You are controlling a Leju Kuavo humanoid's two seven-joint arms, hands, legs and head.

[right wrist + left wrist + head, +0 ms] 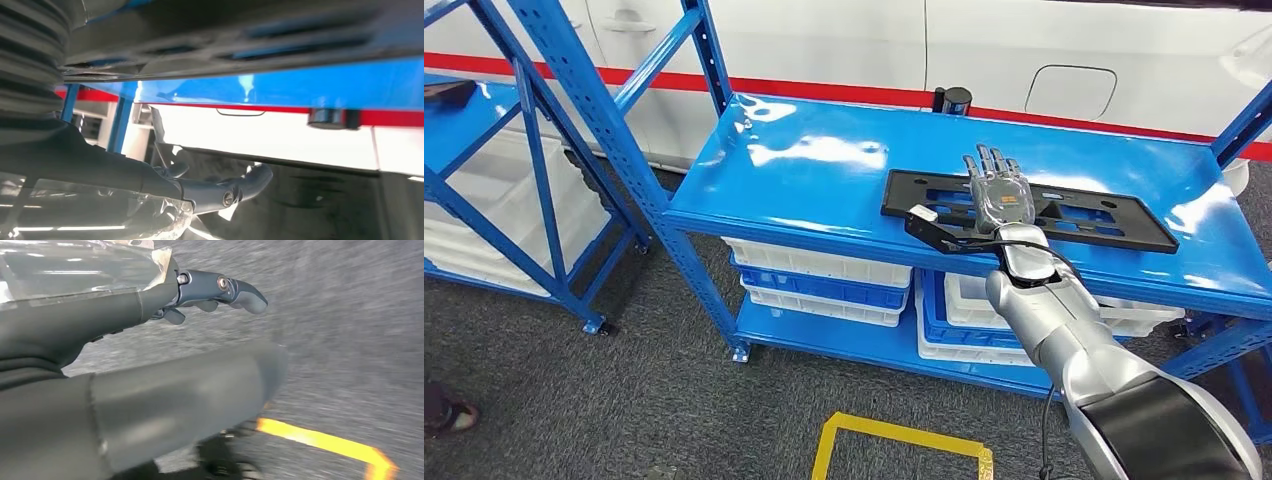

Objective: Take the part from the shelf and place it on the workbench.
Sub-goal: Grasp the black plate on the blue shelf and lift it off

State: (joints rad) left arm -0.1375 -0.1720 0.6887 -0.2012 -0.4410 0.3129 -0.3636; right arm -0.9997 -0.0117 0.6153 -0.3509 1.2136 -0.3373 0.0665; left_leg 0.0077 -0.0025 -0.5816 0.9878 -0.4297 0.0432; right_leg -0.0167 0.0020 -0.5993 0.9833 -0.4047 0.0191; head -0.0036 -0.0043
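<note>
Just one black part (pixel 1064 212) under the right hand (pixel 1001 196).

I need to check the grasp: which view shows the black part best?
The head view: the whole black part lies flat on the blue shelf under the right hand. The right wrist view gives a blurred close-up of its slotted surface; the left wrist view faces the floor.

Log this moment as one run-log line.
stage: reaching | right hand: flat over black part on blue shelf, not gripping | left hand: hanging over floor
</note>
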